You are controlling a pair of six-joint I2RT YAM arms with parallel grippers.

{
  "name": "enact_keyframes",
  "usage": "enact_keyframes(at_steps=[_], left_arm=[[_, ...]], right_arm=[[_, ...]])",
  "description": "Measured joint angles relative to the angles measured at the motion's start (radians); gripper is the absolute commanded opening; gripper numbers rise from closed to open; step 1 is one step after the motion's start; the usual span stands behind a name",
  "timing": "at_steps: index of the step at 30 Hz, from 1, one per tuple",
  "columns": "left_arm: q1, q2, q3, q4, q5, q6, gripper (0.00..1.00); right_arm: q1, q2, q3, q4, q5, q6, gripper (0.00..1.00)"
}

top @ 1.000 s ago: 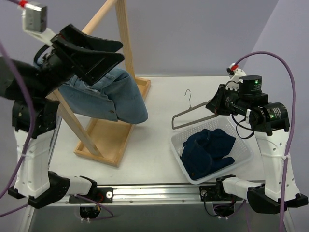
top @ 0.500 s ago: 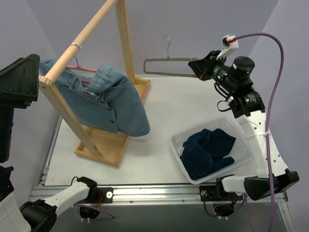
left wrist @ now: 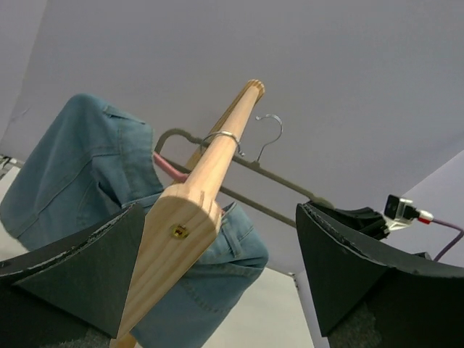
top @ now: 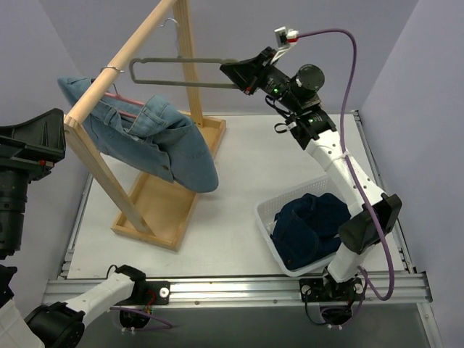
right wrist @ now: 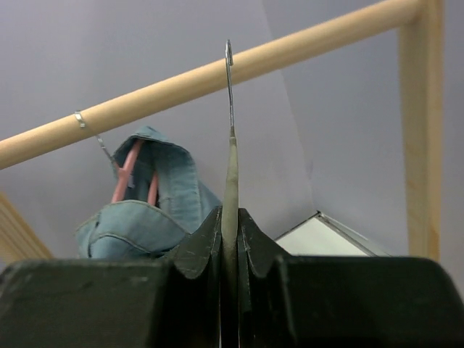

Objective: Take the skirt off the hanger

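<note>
A light blue denim skirt (top: 156,141) hangs on a pink hanger (top: 122,101) from the wooden rail (top: 123,54) of the rack. My right gripper (top: 235,76) is raised high and shut on a grey empty hanger (top: 181,72), held level close beside the rail. In the right wrist view the gripper (right wrist: 230,225) clamps the grey hanger (right wrist: 230,167) edge-on, its hook just in front of the rail (right wrist: 290,47). My left gripper (left wrist: 217,275) is open, its jaws on either side of the rail's near end (left wrist: 181,225), not touching it. The skirt (left wrist: 72,167) hangs beyond.
A white basket (top: 267,216) at the right front holds a dark blue garment (top: 315,225). The rack's wooden base tray (top: 170,206) lies on the table's left half, with a slanted post (top: 109,181) and an upright post (top: 187,58).
My right arm lifted the grey hanger from beside the basket up and leftwards to the rail. My left arm pulled back from over the skirt to the rail's near end.
</note>
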Motion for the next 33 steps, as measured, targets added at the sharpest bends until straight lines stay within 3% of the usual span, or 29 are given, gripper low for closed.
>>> enact_keyframes(at_steps=[7,29,30,32,33], left_arm=[[0.000,-0.077,-0.064,-0.087,-0.032,-0.044,0.94],[0.000,-0.075,-0.077,-0.193,0.019,-0.121,0.94],[0.000,-0.080,-0.080,-0.193,0.021,-0.121,0.94],[0.000,-0.087,-0.084,-0.196,0.026,-0.121,0.94],[0.000,-0.090,-0.087,-0.196,0.029,-0.121,0.94]], right_arm=[[0.097,0.021,0.138,-0.021,0.024,-0.076,0.00],[0.095,0.208,0.242,-0.073,0.025,-0.076,0.01],[0.095,0.208,0.246,-0.079,0.025,-0.076,0.28],[0.095,0.206,0.264,-0.099,0.027,-0.075,0.53],[0.095,0.203,0.268,-0.109,0.031,-0.073,0.74]])
